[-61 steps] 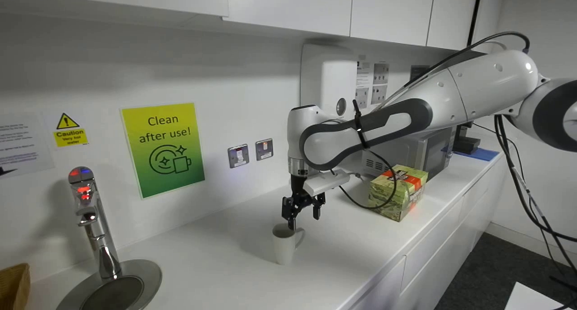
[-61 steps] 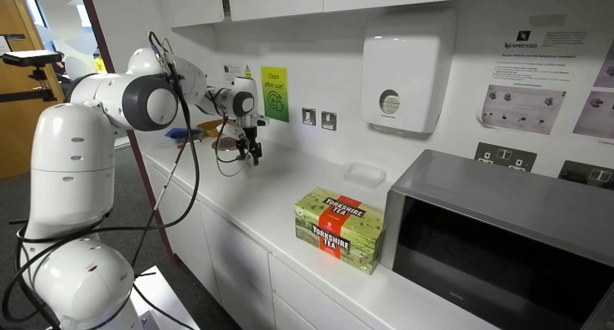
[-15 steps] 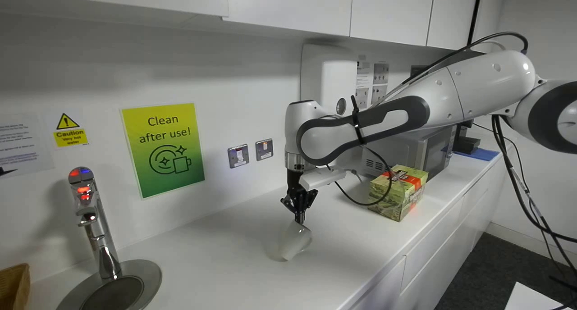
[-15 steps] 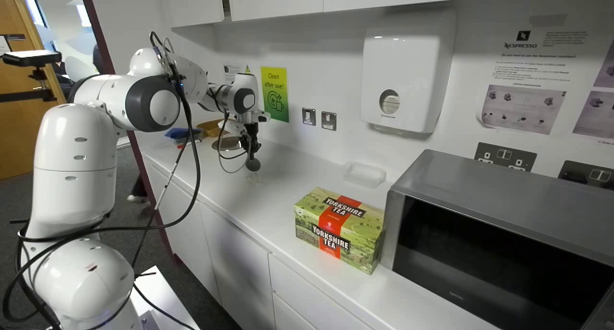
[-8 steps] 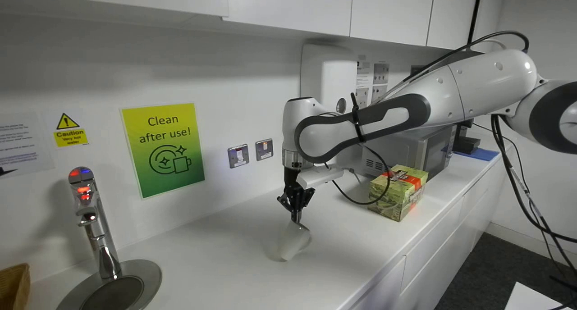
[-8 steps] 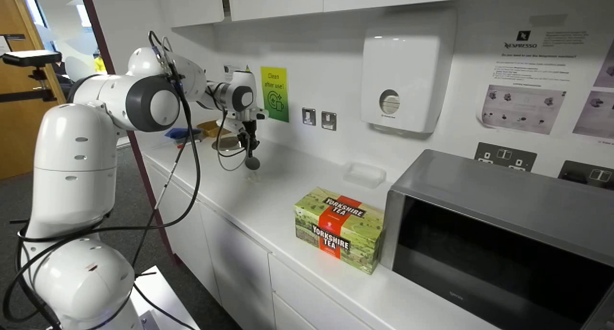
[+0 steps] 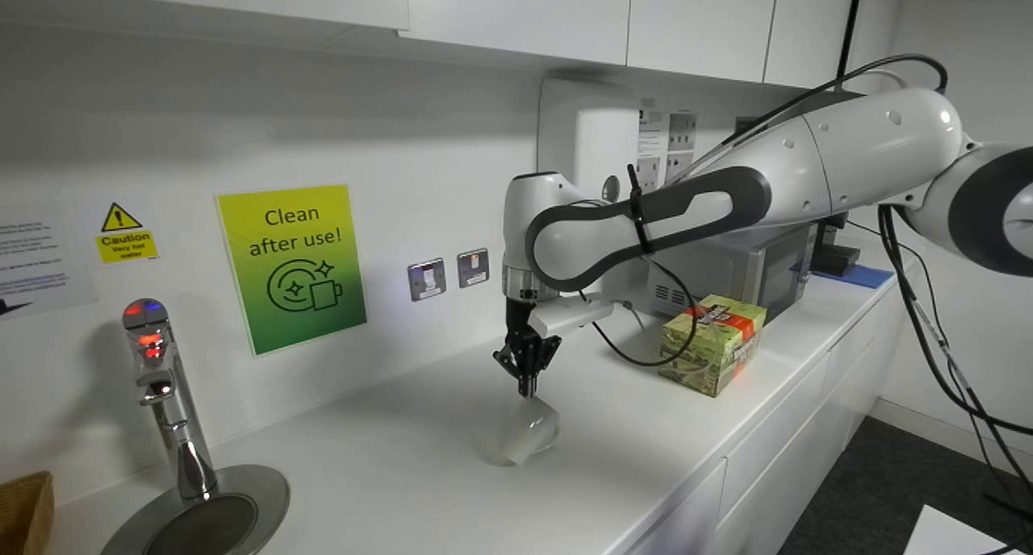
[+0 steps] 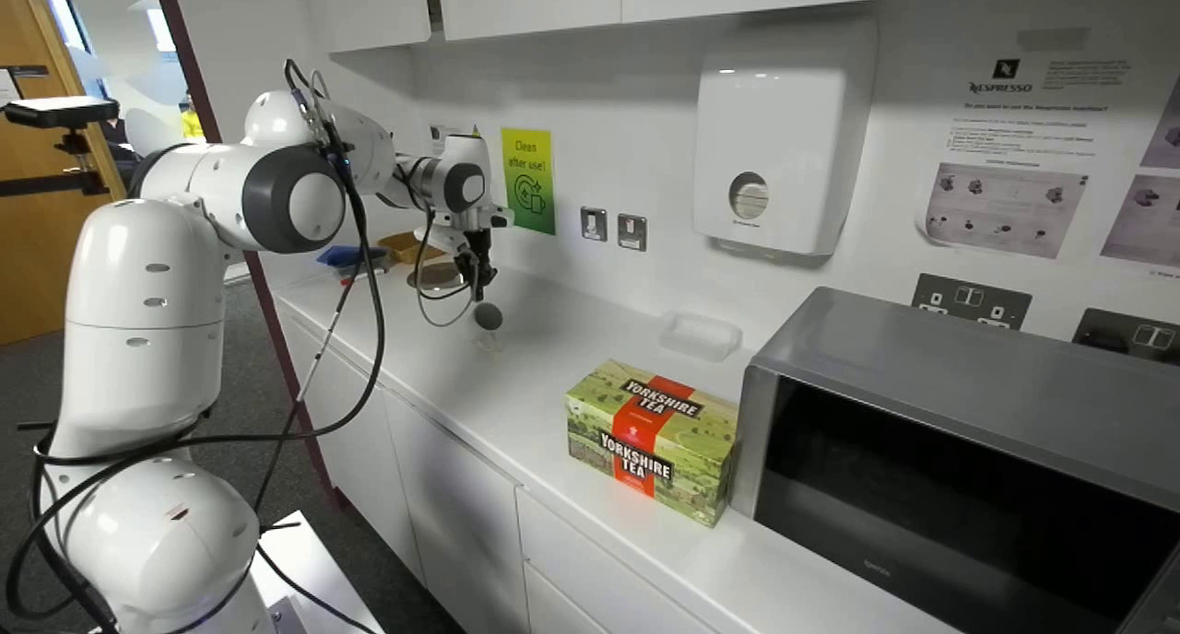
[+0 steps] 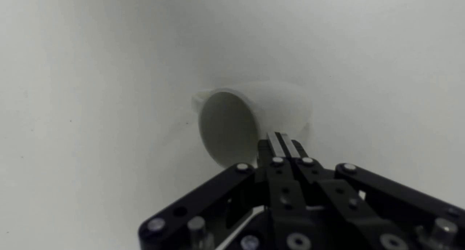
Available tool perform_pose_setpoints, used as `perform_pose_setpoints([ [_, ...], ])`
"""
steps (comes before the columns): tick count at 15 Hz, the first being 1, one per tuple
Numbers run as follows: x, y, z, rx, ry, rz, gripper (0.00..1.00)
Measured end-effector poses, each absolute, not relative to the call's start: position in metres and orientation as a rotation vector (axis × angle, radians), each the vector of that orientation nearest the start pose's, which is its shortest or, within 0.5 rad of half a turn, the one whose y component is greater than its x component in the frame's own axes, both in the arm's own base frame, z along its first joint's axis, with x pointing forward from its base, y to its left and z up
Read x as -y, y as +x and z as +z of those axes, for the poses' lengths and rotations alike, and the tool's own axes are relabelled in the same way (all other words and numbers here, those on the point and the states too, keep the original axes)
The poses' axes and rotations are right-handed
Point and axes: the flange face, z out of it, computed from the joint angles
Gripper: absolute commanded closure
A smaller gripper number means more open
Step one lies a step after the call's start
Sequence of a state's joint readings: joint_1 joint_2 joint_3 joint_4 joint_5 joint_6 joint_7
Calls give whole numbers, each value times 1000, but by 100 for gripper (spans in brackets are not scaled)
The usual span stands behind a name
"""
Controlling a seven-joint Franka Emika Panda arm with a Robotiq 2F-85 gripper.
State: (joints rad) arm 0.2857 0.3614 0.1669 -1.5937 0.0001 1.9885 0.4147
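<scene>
A white mug [image 9: 265, 110] lies on its side on the table [image 7: 387, 474], probably propped by its handle [image 9: 197, 103]. Just above it, the pincer [image 9: 277, 133] has its fingers pressed together, pinching nothing.

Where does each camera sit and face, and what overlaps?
An exterior view: near the sink, facing along the counter; arm and hand show.
An exterior view: near the microwave, angled toward the sink; hand and more arm show.
Wrist view: on the wrist, facing down at the mug; only the hand shows.
Both exterior views share mug and tea box.
</scene>
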Motion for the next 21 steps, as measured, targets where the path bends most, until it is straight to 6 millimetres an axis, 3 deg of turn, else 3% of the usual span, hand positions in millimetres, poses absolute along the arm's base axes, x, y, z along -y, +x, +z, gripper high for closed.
perform_pose_setpoints([
  [4, -281, 605, 429, 30, -3058, -1, 100],
  [10, -277, 610, 410, -13, -3038, 61, 100],
  [11, -276, 611, 409, -17, -3037, 64, 82],
  [12, -275, 611, 408, -19, -3037, 65, 71],
  [21, -275, 616, 422, -22, -3060, 4, 7],
])
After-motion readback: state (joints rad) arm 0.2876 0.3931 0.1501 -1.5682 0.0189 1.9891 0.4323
